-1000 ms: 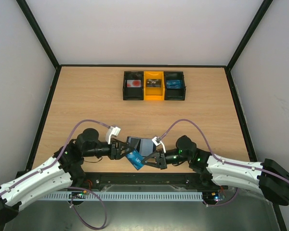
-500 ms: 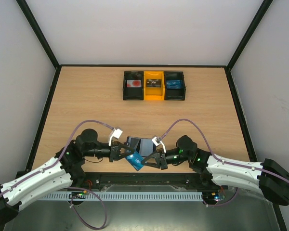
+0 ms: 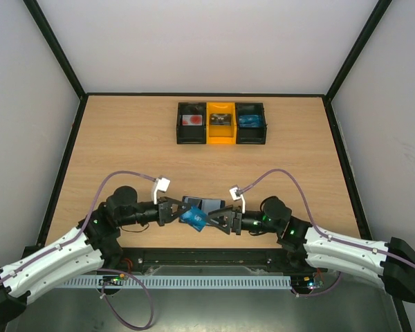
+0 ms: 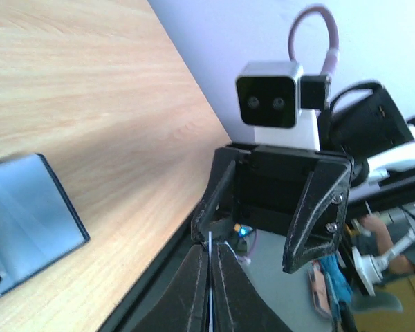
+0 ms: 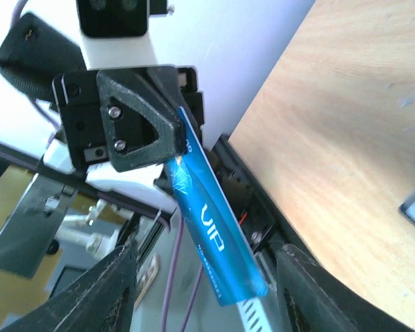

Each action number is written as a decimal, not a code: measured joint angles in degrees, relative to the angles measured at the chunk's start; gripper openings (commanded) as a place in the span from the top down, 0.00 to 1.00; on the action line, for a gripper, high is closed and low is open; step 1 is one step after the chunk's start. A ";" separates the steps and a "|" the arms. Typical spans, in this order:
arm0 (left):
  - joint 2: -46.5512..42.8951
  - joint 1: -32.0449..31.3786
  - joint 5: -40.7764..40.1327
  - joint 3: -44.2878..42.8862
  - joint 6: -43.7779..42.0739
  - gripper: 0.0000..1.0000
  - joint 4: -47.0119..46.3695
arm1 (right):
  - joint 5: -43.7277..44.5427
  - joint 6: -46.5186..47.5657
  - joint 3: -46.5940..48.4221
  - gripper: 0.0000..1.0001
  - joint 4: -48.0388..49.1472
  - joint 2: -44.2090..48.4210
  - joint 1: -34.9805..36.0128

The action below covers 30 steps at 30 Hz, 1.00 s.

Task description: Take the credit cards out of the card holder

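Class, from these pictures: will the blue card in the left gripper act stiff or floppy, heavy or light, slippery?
Pinched at one end by the left gripper, the blue card juts straight without sagging, so probably stiff and light. Its face shows a shiny glare, so it may slip if held loosely. Edge-on it looks very thin, perhaps bendable.

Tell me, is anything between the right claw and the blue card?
Nothing visible. The card, pinched by the left claw, hangs in open air between the right claw's open fingers.
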<state>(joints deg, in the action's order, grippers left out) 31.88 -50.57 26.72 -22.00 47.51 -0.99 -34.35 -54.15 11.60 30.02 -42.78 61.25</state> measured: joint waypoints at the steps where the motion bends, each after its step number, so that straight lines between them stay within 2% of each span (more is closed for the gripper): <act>1: -0.15 0.00 -1.55 0.02 0.66 0.97 -0.04 | 1.84 -0.26 -0.35 0.43 0.15 0.52 0.00; 9: -2.25 0.02 -13.31 4.59 9.03 0.97 -7.13 | 14.56 -7.58 -7.30 0.43 8.33 1.29 0.00; 15: -0.72 0.02 -19.30 7.13 14.49 0.97 -13.53 | 19.02 -10.51 -7.56 0.45 14.64 -1.18 0.00; 23: 3.52 0.00 -22.32 10.21 20.39 0.97 -24.63 | 21.42 -15.67 -6.88 0.56 23.74 -10.60 0.00; 25: 4.74 0.00 -22.88 10.99 21.42 0.97 -27.15 | 21.24 -16.61 -6.01 0.62 25.64 -13.55 0.00; 30: 6.10 -0.02 -25.05 12.11 23.08 0.97 -30.42 | 20.33 -19.52 -4.39 0.70 32.35 -19.85 0.00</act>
<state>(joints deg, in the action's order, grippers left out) 37.98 -50.59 1.67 -9.89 70.59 -31.42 -14.02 -73.67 7.20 62.37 -62.63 61.25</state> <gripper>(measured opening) 0.030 0.325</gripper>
